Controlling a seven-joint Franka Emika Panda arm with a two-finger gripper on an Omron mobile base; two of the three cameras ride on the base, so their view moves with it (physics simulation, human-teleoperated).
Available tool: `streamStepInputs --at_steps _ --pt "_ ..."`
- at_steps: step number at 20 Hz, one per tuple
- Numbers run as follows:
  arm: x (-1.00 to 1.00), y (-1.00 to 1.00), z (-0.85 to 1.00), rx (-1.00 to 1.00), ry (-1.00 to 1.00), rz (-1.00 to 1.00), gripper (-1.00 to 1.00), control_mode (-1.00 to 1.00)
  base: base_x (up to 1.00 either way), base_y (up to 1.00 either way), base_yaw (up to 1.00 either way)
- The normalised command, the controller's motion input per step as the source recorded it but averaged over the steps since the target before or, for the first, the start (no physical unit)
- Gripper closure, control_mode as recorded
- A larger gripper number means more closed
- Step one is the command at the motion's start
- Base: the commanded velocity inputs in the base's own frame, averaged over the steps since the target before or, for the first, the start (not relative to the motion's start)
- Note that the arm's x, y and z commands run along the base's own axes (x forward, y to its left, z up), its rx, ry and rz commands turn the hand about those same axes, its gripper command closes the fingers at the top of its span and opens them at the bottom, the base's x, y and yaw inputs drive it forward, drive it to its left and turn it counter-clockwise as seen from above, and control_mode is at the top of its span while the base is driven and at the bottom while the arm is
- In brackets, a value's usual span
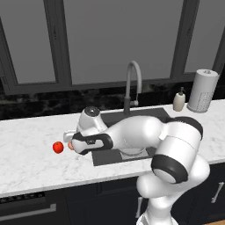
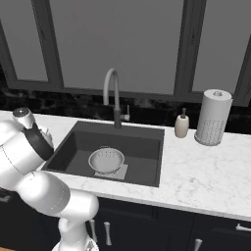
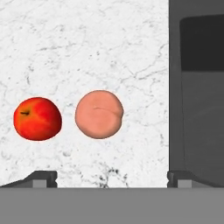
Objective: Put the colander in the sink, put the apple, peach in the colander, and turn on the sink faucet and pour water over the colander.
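The silvery colander (image 2: pixel 106 160) stands in the dark sink (image 2: pixel 142 141), on the lighter square at its bottom. On the marble counter left of the sink lie the red apple (image 3: pixel 37 118) and the pale orange-pink peach (image 3: pixel 99 114), side by side and slightly apart. In the left base view the apple (image 1: pixel 57 147) shows in full, while the peach (image 1: pixel 70 146) is mostly hidden behind my hand. My gripper (image 3: pixel 111 178) hangs open over the counter, looking down at the peach, with nothing between its fingertips (image 3: pixel 43 178). The grey gooseneck faucet (image 2: pixel 112 93) rises behind the sink; no water runs.
A white soap dispenser (image 2: pixel 182 124) and a paper towel roll (image 2: pixel 213 117) stand on the counter right of the sink. Dark windows and a black backsplash close off the back. The sink's edge (image 3: pixel 175 87) runs just right of the peach.
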Motion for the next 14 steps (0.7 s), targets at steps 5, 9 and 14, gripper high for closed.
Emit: streamStepInputs --at_steps 5,9,14 --pt "0.11 0.07 -0.04 -0.04 0.00 0.00 -1.00 -1.00 0.00 0.00 0.00" --pt "0.05 0.10 -0.04 -0.03 0.01 0.00 -1.00 -1.00 0.00 0.00 0.00" --pt "0.00 0.17 -0.05 0.00 0.02 0.00 -1.00 -1.00 0.00 0.00 0.00"
